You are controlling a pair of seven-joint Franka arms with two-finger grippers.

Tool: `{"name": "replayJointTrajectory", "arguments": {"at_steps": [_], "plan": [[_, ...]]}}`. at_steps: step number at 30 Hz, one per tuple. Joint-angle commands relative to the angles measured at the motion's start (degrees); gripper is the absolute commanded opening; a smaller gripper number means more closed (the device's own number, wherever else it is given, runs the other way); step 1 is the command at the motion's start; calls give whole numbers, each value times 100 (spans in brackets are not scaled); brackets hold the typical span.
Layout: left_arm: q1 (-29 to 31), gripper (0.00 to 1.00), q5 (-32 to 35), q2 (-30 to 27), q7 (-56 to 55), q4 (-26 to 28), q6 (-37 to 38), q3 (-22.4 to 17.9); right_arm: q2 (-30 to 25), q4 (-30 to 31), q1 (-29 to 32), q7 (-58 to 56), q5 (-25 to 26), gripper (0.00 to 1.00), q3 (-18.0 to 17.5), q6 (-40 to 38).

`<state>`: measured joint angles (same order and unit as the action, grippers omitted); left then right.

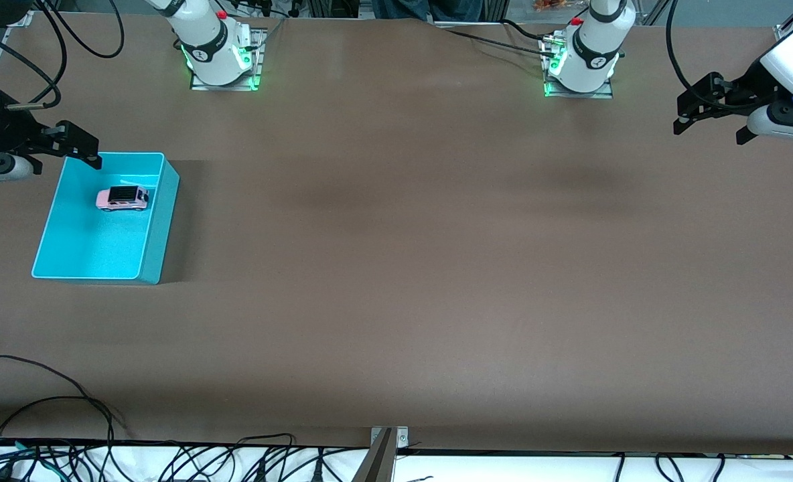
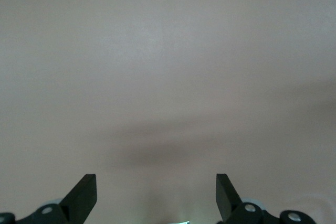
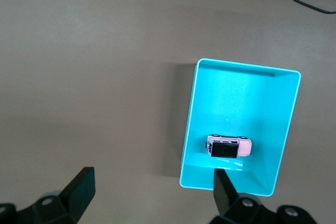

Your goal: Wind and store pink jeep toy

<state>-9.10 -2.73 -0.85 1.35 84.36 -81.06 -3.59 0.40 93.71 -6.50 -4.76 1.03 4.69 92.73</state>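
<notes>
At the right arm's end of the bench, the pink jeep toy sits on its wheels inside the turquoise bin, in the half of the bin farther from the front camera and clear of the walls. The right claw hangs over the bin's rim at the corner nearest that arm, its jaws spread wide and holding nothing; the right wrist view shows one finger over the rim and the other over bare bench beside the bin. The left claw waits over the bench's edge at the left arm's end, well apart from the toy, its jaws likewise spread and empty, with only bare brown surface beneath it.

With the toy already in the bin and both claws free, the storing step looks done and the task appears at or near its end. Whether the toy has been wound cannot be told from these views. The right claw is already high up, clear of the rim, so the bin is not nudged.

Cables trail along the bench's front edge, far from the work. Nothing stands between the claws and the bin.
</notes>
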Motion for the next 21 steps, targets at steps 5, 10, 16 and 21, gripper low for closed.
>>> {"name": "replayJointTrajectory", "arguments": {"at_steps": [5, 10, 16, 21], "plan": [[22, 100, -140, -20, -38, -7, 29, -11, -48, 95, 9, 28, 46, 100, -29, 105], [22, 100, -140, -20, -38, -7, 29, -2, 66, 7, 26, 36, 29, 100, -12, 96], [22, 100, -140, -29, -38, -7, 29, -2, 75, -2, 18, 45, 37, 100, -20, 105], [14, 100, -148, -20, -38, -7, 29, -2, 83, -11, 9, 19, 46, 100, -20, 105]]}}
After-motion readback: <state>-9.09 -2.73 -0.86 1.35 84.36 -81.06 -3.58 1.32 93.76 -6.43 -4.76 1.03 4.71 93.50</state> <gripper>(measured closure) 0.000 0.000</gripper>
